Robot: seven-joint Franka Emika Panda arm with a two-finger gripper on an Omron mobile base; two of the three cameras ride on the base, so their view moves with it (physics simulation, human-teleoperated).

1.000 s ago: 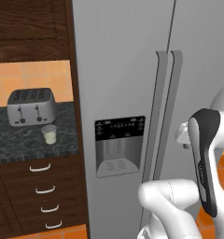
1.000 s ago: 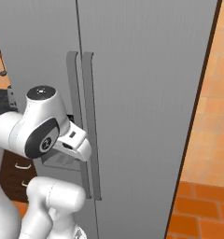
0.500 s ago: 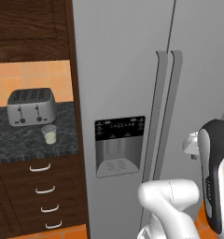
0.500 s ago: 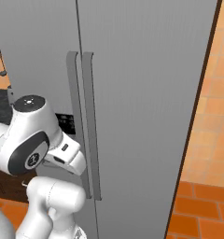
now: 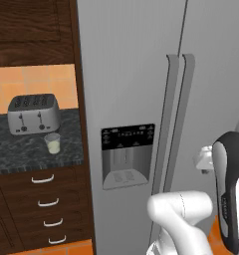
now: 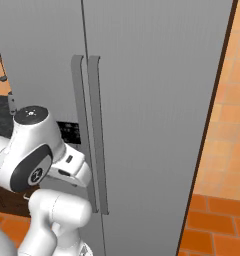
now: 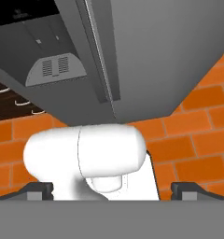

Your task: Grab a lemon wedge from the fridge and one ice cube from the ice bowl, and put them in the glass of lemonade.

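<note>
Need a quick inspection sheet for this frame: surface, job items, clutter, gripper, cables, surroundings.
Surface: dark speckled counter left of the fridge, carrying the toaster and the glass.
Job items: fridge, both doors shut, handles side by side; glass of pale liquid stands upright in front of the toaster, near the counter edge. Lemon wedge and ice bowl: nothing seen.
Clutter: toaster at the back of the counter.
Gripper: gripper open, tips wide apart, holding nothing, pointing down at the fridge base and floor.
Cables: nothing seen.
Surroundings: dark wood cabinets and drawers, orange tile floor, orange tiled wall right of the fridge.
</note>
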